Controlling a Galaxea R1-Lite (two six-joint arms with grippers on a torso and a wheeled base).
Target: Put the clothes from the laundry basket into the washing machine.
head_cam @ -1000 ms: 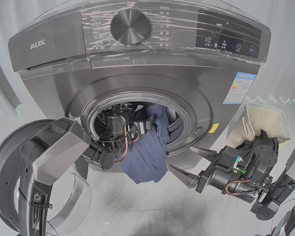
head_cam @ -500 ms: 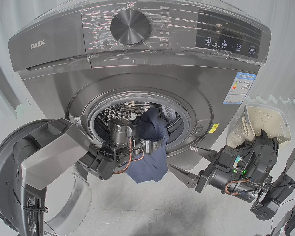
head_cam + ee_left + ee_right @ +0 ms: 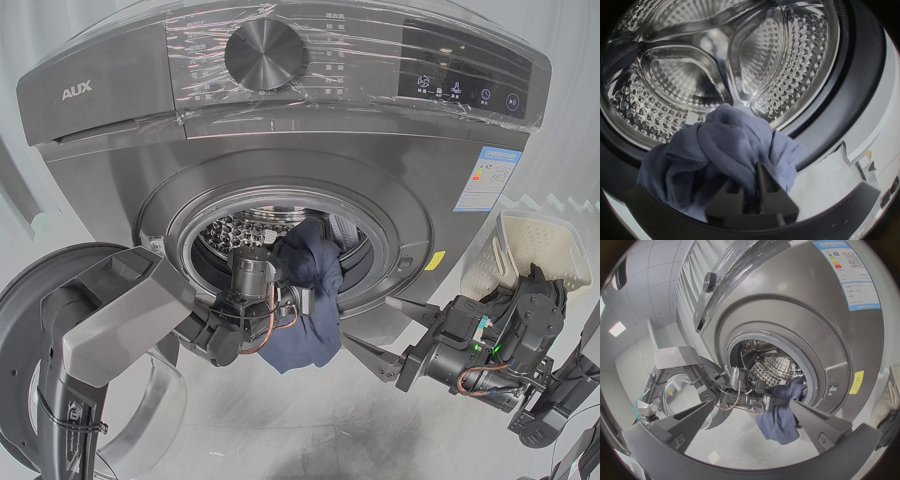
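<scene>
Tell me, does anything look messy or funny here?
Yes. The blue shirt droops half out of the washing machine, hanging over its rim toward the floor while the left gripper pinches it. Crinkled plastic film covers the control panel.

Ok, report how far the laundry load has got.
Done: the washing machine door stands open. In hand: the left pincer is shut on a blue garment at the drum mouth; part lies inside, the rest hangs over the seal outside. Left: push that garment fully in, then move the dark clothes lying in the laundry basket. The right pincer hovers open and empty below the opening.
</scene>
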